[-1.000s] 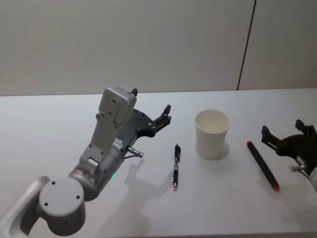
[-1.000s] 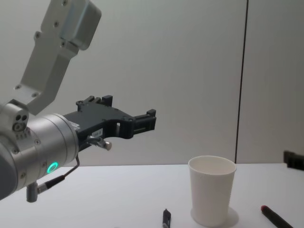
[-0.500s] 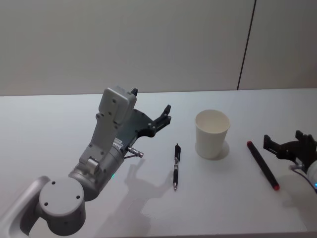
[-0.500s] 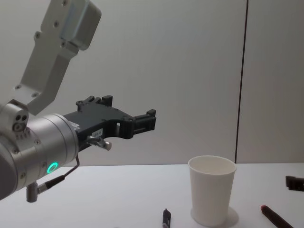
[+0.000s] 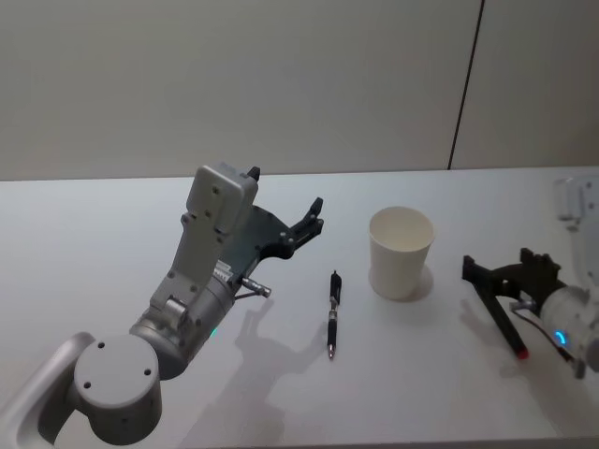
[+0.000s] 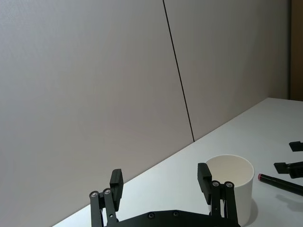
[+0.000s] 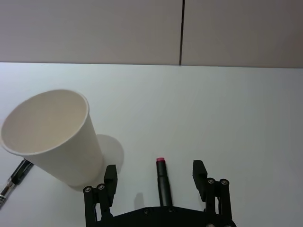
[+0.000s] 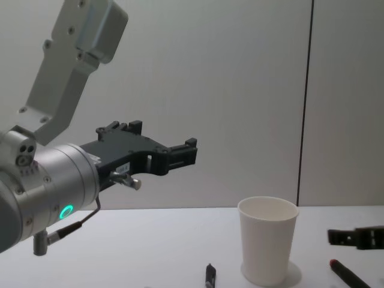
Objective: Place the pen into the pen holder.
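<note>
Since a second ago the right gripper (image 7: 155, 172) has swung in from the table's (image 5: 112, 234) right edge. Its fingers are spread wide over the pen (image 5: 506, 329), a black barrel with a red tip, lying right of the pen holder (image 5: 401, 253), an upright white paper cup. The gripper's body hides the pen's rear. The left gripper (image 6: 160, 176) hangs raised and wide open.
</note>
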Motion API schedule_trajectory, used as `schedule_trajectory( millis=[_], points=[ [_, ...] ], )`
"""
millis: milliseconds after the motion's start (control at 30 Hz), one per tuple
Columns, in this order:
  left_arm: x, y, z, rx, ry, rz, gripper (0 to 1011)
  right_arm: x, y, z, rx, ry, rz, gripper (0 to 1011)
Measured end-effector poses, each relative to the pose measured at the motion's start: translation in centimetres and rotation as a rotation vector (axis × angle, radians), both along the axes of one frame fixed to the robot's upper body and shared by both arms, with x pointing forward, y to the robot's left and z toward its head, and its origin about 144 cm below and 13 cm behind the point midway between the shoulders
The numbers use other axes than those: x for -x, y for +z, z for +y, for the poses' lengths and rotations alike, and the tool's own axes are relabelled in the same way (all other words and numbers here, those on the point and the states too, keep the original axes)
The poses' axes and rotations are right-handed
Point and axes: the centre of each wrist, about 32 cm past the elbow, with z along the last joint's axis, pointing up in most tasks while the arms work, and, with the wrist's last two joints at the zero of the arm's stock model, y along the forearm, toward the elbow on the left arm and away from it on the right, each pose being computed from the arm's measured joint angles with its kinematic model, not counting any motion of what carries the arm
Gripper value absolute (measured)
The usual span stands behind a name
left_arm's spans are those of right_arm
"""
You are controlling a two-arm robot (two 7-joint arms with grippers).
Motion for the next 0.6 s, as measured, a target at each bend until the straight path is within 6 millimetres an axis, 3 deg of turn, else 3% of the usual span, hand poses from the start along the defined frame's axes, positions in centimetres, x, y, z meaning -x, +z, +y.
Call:
schedule_trajectory(
  millis=[600],
  points=[
    [0.0,0.0,0.0,0.000,0.000,0.000,1000,-2.4,0.4,3.2,0.029,-0.031,0.116,1001]
  ],
)
